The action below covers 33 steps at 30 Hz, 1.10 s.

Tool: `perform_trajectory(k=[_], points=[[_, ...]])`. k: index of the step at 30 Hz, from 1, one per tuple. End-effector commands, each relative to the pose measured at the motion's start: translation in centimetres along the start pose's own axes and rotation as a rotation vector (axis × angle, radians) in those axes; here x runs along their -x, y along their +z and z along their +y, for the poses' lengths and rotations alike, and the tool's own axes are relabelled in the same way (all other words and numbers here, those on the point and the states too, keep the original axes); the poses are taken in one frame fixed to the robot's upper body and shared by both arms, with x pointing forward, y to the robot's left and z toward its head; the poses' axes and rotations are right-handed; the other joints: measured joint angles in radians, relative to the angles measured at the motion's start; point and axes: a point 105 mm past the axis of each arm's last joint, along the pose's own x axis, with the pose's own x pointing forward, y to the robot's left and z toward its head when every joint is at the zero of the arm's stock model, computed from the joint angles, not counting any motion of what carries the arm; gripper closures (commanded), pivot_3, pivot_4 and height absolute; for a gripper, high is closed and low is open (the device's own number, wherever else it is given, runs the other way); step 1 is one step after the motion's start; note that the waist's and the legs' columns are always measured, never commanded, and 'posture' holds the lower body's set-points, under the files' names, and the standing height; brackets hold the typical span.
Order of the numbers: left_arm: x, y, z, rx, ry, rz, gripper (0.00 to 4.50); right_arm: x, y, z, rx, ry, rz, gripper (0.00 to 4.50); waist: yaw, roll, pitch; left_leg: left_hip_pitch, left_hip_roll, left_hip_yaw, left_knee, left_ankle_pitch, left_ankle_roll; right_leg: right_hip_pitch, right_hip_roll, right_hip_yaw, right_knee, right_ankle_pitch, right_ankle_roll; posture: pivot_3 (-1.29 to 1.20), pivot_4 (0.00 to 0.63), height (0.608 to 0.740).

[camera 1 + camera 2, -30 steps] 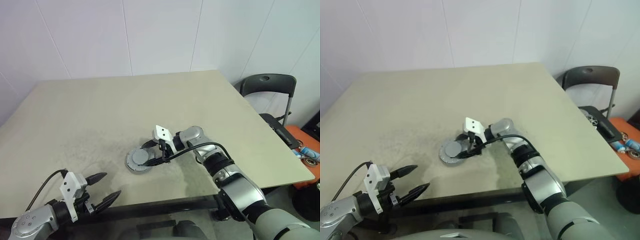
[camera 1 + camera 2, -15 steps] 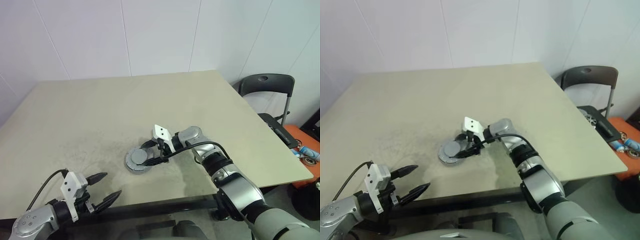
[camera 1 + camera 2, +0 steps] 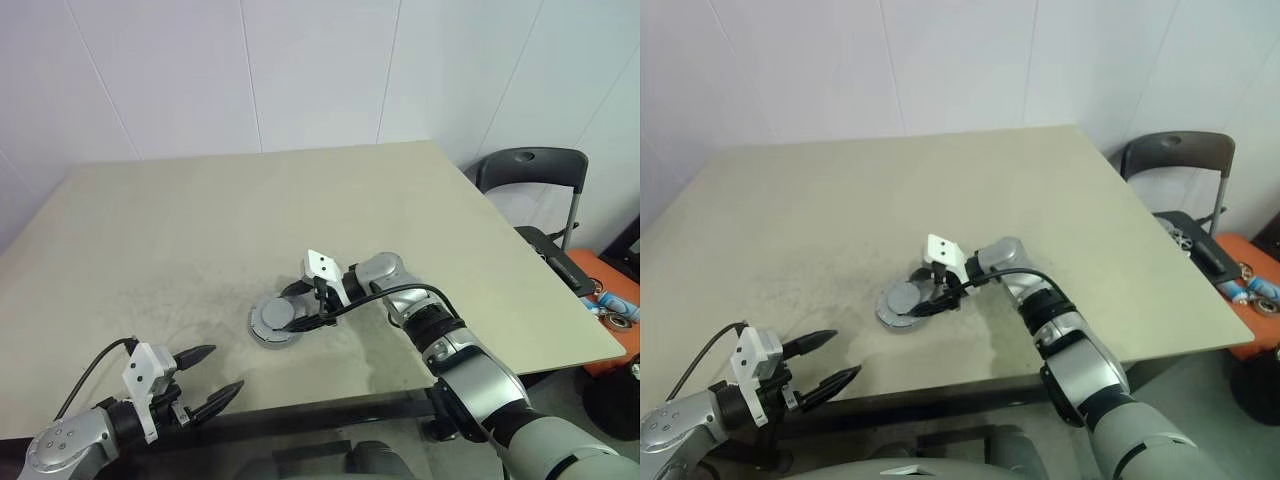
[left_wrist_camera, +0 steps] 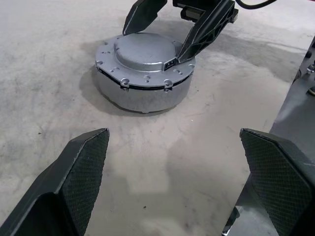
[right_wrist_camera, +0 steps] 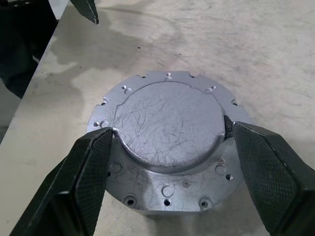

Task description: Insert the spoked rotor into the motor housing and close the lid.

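The motor housing [image 3: 279,321] stands near the front of the beige surface [image 3: 200,220], with the lid [image 5: 170,120] sitting on top of it. The right gripper [image 5: 170,142] has its fingers [image 5: 91,167] on both sides of the raised centre of the lid, touching its edge. The left gripper [image 3: 208,381] hovers at the front edge, well apart from the housing, its fingers spread and empty.

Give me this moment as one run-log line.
lid: seated on housing | right gripper: fingers against the lid's raised centre | left gripper: open, idle at table front edge
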Motion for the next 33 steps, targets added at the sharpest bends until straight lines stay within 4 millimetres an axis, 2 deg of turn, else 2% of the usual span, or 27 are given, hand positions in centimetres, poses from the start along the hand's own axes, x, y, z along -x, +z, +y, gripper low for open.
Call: perform_trajectory(k=[1,7,19,33], points=[[0.2,0.8,0.0,-0.04,-0.01,-0.013,0.0,-0.5,-3.7,0.6,-0.051,0.001,0.155,0.97,0.0,0.0,0.0,0.0,0.0,0.0,0.0,0.0,0.0,0.0,0.0,0.0,0.0,0.0,0.0,0.0,0.0,0.74],[0.2,0.7,-0.1,-0.041,-0.016,-0.009,0.0,-1.0,-3.7,1.1,-0.057,0.018,0.152,0.97,0.0,0.002,-0.002,0.002,0.0,0.0,0.0,0.0,0.0,0.002,0.0,0.0,0.0,0.0,0.0,0.0,0.0,0.74],[-0.2,1.1,0.2,-0.071,-0.017,-0.013,0.0,-0.7,-4.6,1.4,-0.095,0.05,0.207,0.97,0.0,0.002,-0.004,0.003,0.0,0.0,0.0,0.0,0.0,0.002,0.0,0.0,0.0,0.0,0.0,0.0,0.0,0.74],[-2.7,2.0,1.1,-0.141,-0.005,-0.034,0.0,-0.5,-4.3,1.0,-0.07,0.035,0.234,0.97,0.001,0.003,-0.005,0.003,0.0,0.0,0.0,0.0,0.0,0.003,0.0,0.0,0.0,0.0,0.0,0.0,0.0,0.74]])
